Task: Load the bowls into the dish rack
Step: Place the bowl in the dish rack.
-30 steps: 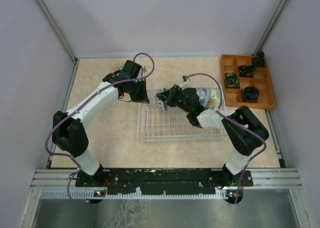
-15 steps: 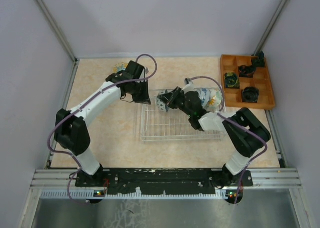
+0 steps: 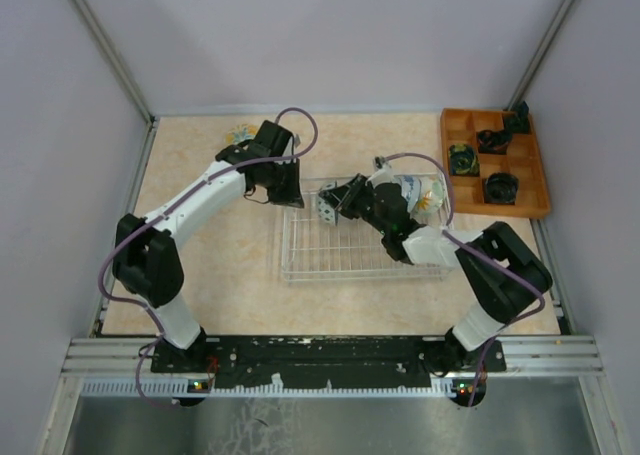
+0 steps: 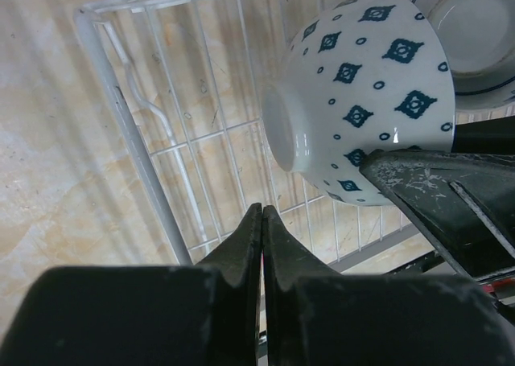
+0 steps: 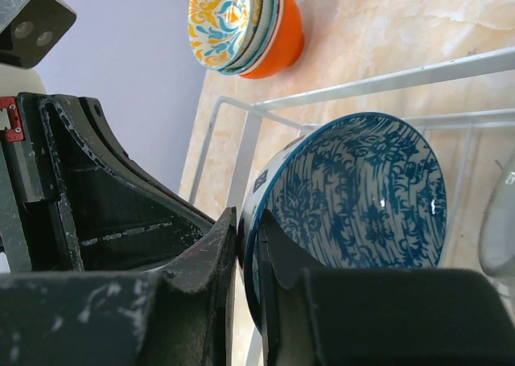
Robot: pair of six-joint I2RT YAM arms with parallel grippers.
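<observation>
Your right gripper (image 5: 245,221) pinches the bowl (image 5: 354,197) on edge over the rack (image 5: 386,80), at its ten-o'clock corner; your left gripper (image 4: 262,221) is closed, empty, alongside.

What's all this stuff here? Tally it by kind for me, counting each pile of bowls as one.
Robot arms: 2 (left arm, right arm)
Dish rack: 1
Orange tray: 1
Black items in tray: 4
Bowl in right gripper: 1
Bowl piles: 2 (pile on table, pile in rack)
Total: 11
</observation>
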